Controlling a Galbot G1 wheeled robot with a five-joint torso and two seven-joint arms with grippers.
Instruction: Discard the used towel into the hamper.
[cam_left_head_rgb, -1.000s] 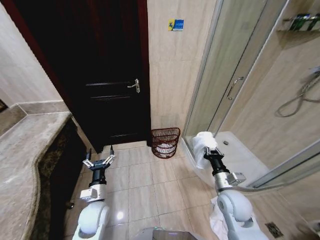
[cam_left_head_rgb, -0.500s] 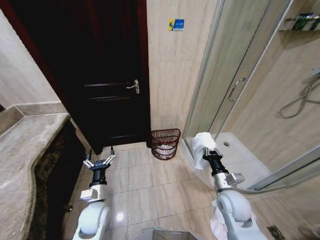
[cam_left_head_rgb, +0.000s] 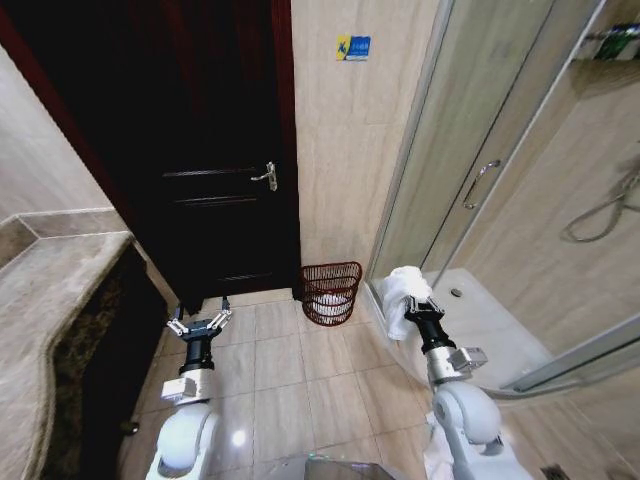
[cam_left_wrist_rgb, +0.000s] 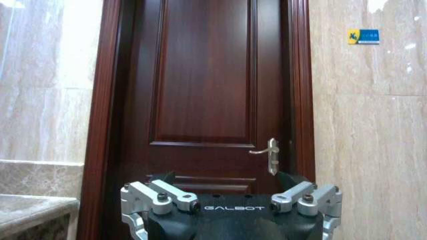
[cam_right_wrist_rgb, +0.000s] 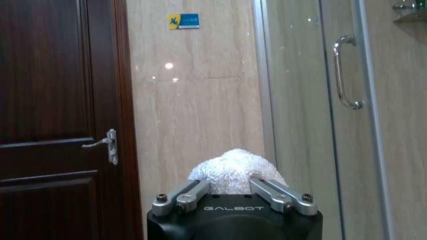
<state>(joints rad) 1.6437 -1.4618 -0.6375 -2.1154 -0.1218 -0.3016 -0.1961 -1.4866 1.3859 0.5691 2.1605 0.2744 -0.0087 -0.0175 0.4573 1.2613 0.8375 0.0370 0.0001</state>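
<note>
Rolling toward the far wall, by the look of it: across the last second the whole head view has slid, counter edge (cam_left_head_rgb: 60, 290) dropping lower left and shower door (cam_left_head_rgb: 470, 190) swinging wider, while both arms hold the same pose, so camera and base have moved, not the things. Means the towel is being carried closer, though not yet over its target. Right gripper (cam_left_head_rgb: 412, 308) raised ahead on the right, jaws closed on the white towel (cam_left_head_rgb: 404, 290), bundle bulging above the fingers and draping down one side. Left gripper (cam_left_head_rgb: 199, 325) held forward on the left, jaws spread and empty, pointed at the dark door (cam_left_head_rgb: 220, 150). Hamper (cam_left_head_rgb: 331, 292) on the floor against the tiled wall, between door frame and shower door, already holding something white, well apart from the towel. Open floor tiles (cam_left_head_rgb: 290, 370) ahead; counter close on the left, curved shower sill (cam_left_head_rgb: 385, 320) just beside the right arm, likely the tightest edge.
</note>
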